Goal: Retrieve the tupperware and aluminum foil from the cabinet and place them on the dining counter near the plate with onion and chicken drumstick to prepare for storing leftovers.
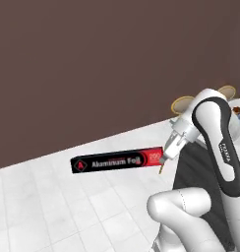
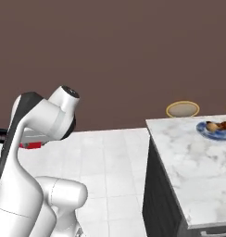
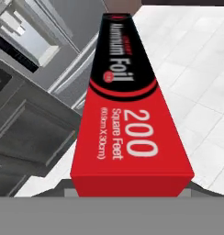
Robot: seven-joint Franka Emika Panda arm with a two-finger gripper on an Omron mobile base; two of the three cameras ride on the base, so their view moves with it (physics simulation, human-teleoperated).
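Above the tiled floor, fingers [image 1: 163,160] clamped on aluminum foil [image 1: 114,161] red end, carton level

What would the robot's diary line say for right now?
held: aluminum foil | grip: fingers on red end | carton: level, over floor | dining counter: plate with food | foil not placed yet

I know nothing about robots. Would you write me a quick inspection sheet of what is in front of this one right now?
Surface: dining counter, white marble, to the arm's right.
Job's things: aluminum foil held level above the tiled floor by its red end; plate with brown food on the counter's far end.
Clutter: nothing seen.
Grippers: gripper clamped on the foil carton.
Cables: nothing seen.
Surroundings: brown wall, white floor tiles, round stool seats behind the counter.
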